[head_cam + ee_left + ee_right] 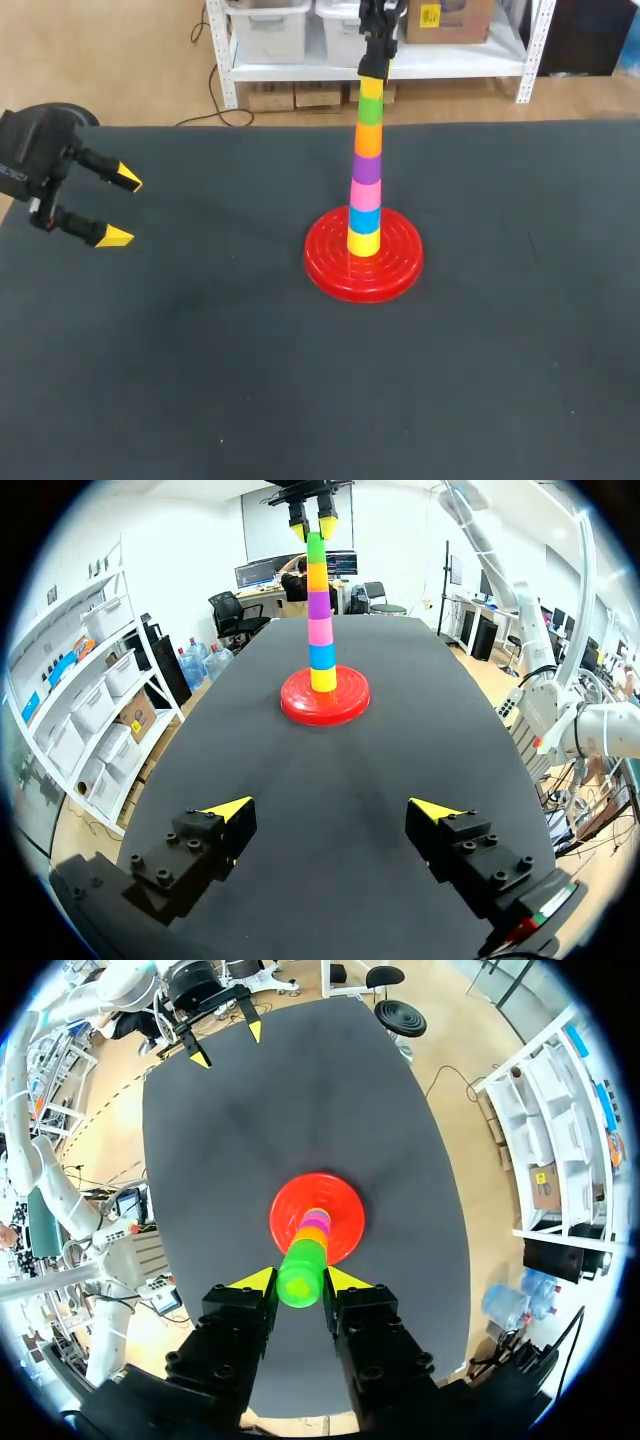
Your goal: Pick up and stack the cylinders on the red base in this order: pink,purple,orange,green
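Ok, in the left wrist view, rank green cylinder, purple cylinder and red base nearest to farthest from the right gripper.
1. Green plastic cylinder, stack top, in the right gripper.
2. Purple plastic cylinder, mid-stack.
3. Round red base, bottom.

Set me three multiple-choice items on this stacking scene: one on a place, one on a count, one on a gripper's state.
1. Where is the right gripper?
A) at the top of the stack
B) down beside the stack's foot
C) out of view entirely

2. How many cylinders stand on the red base?
A) four
B) six
C) eight

3. What state is the left gripper in?
A) shut on a cylinder
B) shut on the base
C) open and empty

Answers:
1 A: it sits at the green cylinder that tops the stack.
2 B: yellow, blue, pink, purple, orange and green.
3 C: its yellow tips stand apart with nothing between them.
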`<move>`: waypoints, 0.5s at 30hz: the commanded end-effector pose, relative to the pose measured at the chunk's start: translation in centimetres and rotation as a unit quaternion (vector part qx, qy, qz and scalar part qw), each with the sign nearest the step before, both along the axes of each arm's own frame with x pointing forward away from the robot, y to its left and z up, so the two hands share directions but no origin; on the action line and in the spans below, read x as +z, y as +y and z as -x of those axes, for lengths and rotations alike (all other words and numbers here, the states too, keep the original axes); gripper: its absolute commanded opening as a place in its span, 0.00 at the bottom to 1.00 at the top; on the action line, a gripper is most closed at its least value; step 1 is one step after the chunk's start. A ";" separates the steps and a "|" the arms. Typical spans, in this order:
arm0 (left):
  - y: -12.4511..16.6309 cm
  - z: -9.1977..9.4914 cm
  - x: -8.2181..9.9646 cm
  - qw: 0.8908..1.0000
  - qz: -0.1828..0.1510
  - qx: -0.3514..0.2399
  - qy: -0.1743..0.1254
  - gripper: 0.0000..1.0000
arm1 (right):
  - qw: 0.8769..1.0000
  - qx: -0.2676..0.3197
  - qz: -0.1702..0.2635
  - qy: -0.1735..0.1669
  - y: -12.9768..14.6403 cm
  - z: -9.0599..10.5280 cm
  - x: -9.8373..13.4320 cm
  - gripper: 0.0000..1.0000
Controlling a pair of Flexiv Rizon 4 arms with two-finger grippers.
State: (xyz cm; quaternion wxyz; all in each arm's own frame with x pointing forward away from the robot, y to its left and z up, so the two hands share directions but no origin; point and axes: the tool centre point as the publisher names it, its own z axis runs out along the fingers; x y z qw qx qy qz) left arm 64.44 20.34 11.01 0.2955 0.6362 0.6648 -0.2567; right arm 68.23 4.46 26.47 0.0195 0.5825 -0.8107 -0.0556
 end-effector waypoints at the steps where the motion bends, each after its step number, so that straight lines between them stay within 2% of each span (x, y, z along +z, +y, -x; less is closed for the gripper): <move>1: 0.1 0.1 -0.1 1.000 0.001 0.001 -0.002 1.00 | 1.000 -0.001 0.001 0.007 0.1 -0.4 -0.3 0.00; 9: 0.1 0.1 -0.1 1.000 0.001 0.001 -0.002 1.00 | 1.000 -0.003 -0.002 0.008 -0.1 -0.1 -0.5 0.00; 11: 0.1 0.1 -0.1 1.000 0.001 0.001 -0.002 1.00 | 1.000 -0.004 -0.004 0.000 -0.2 0.1 -0.2 0.00; 12: 0.1 0.1 -0.1 1.000 0.001 0.001 -0.002 1.00 | 1.000 -0.006 -0.003 -0.006 -0.2 0.2 -0.1 0.06; 13: 0.1 0.1 -0.1 1.000 0.001 0.001 -0.002 1.00 | 1.000 -0.007 -0.002 -0.013 -0.2 0.4 0.1 0.40; 14: 0.1 0.1 -0.1 1.000 0.001 0.001 -0.002 1.00 | 1.000 -0.007 -0.003 -0.013 -0.2 0.5 0.2 0.80; 15: 0.1 0.1 -0.1 1.000 0.001 0.001 -0.002 1.00 | 1.000 -0.009 -0.004 -0.017 -0.2 0.7 0.3 1.00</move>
